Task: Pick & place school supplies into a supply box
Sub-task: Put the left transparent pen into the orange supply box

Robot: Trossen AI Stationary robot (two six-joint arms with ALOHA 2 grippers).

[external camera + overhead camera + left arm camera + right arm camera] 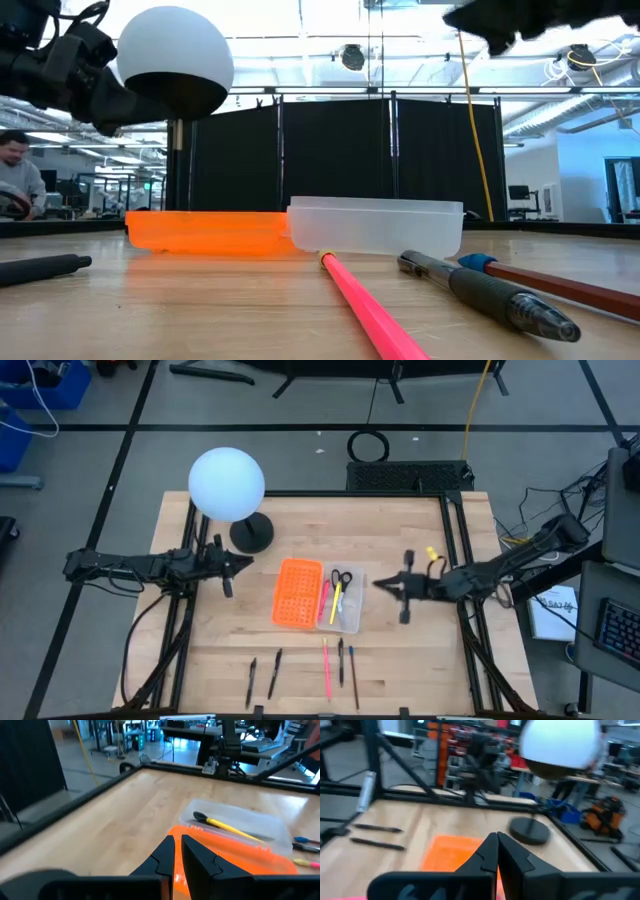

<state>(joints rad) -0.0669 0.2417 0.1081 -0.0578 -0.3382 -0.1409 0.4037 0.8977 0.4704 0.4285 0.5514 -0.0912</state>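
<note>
The supply box lies open at the table's middle, with an orange half (298,592) and a clear half (350,610). The clear half holds black-handled scissors (342,578), a yellow pencil (337,600) and a pink pen (324,600). Several more pens and pencils (326,668) lie flat along the near edge. My left gripper (240,563) hovers slightly open left of the orange half, holding nothing. My right gripper (380,584) hovers shut just right of the clear half, with nothing in it. Both point level toward the box.
A white globe lamp (227,482) stands on its black base (251,533) at the far left, close behind my left gripper. A black frame (455,560) borders the table. Bare wood lies between the box and the row of pens.
</note>
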